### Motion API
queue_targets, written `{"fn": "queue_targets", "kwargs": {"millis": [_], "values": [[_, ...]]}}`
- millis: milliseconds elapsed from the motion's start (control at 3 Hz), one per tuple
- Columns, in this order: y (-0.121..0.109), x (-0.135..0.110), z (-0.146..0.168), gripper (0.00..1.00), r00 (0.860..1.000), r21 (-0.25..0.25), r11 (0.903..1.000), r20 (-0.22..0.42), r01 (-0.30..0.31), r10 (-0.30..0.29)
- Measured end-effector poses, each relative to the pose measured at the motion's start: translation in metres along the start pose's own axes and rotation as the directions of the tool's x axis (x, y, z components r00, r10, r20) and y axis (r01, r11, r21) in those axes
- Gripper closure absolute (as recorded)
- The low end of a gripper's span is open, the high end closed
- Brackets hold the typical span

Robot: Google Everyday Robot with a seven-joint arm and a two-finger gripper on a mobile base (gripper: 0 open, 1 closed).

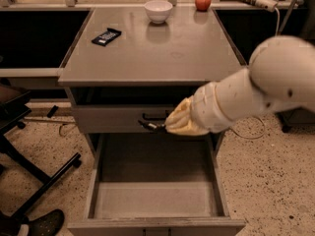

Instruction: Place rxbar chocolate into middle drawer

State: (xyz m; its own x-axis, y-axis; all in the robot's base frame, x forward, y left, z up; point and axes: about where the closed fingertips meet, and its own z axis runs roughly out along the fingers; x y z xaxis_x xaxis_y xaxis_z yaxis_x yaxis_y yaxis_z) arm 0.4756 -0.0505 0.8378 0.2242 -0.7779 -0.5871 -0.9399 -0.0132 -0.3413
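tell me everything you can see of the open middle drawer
The middle drawer is a wide, deep grey box, metal by its look, with a flat pale floor and tall side walls. It stands pulled out below the closed drawer front with the black handle. Nothing shows on its floor. The end effector hangs above its back part, shut on the rxbar chocolate, touching no part of it.

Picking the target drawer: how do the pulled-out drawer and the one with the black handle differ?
The middle drawer is pulled open; the handled drawer is shut. The middle drawer sits lower than the handled drawer. Both are grey. The gripper, shut on the rxbar chocolate, hangs before the handled drawer.
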Motion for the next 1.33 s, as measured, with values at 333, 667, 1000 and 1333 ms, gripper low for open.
{"fn": "queue_targets", "kwargs": {"millis": [333, 667, 1000, 1333], "values": [[0.068, 0.032, 0.091, 1.0, 0.991, -0.061, 0.9905, 0.051, -0.123, 0.126], [0.07, 0.034, 0.097, 1.0, 0.991, -0.048, 0.9918, 0.054, -0.119, 0.121], [0.088, 0.049, 0.148, 1.0, 0.993, -0.069, 0.992, 0.043, -0.106, 0.109], [0.093, 0.078, 0.198, 1.0, 0.996, -0.046, 0.9959, -0.047, -0.078, 0.075]]}}
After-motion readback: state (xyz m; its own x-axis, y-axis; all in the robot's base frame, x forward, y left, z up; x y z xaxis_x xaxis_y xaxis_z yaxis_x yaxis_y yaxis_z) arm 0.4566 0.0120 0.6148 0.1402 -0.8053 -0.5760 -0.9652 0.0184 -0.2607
